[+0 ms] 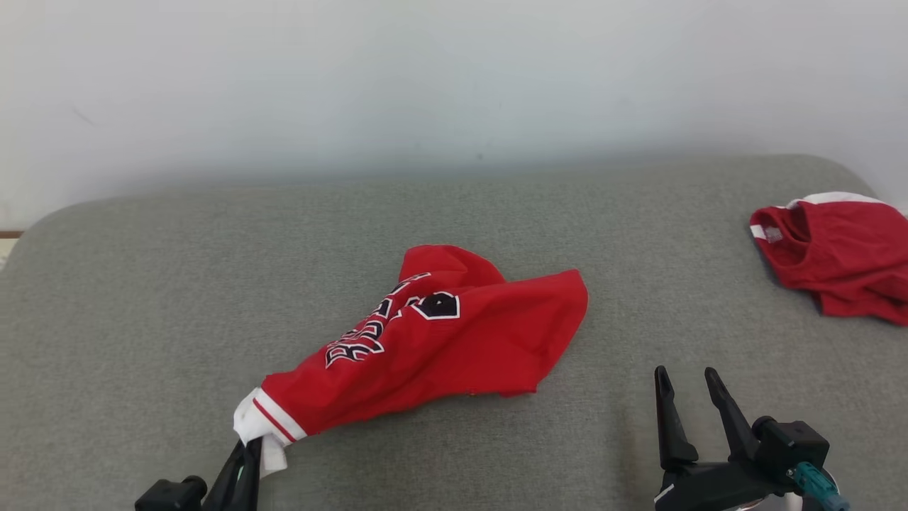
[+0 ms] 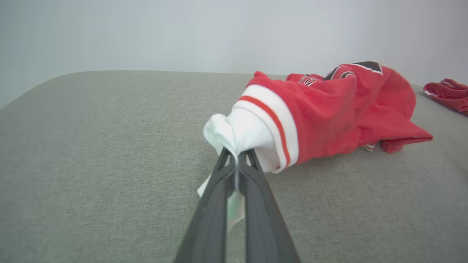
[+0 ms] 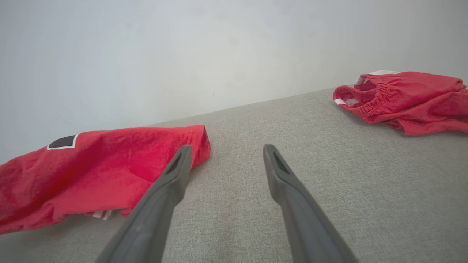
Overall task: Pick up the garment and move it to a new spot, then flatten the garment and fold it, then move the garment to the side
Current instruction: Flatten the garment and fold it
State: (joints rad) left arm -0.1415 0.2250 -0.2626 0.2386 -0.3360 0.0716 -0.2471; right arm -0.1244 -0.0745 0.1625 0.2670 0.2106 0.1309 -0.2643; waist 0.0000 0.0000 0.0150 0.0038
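A crumpled red garment with black and white lettering lies in the middle of the grey cushioned surface. Its white, red-striped cuff points toward the lower left. My left gripper is shut on the white end of that cuff, and a white tag hangs between the fingers. To the right of the garment, my right gripper stands open, touching nothing. In the right wrist view its left finger overlaps the garment's near corner.
A second red piece of clothing with white trim lies bunched at the far right edge of the surface. A pale wall rises behind the surface. Bare grey fabric lies in front of and left of the garment.
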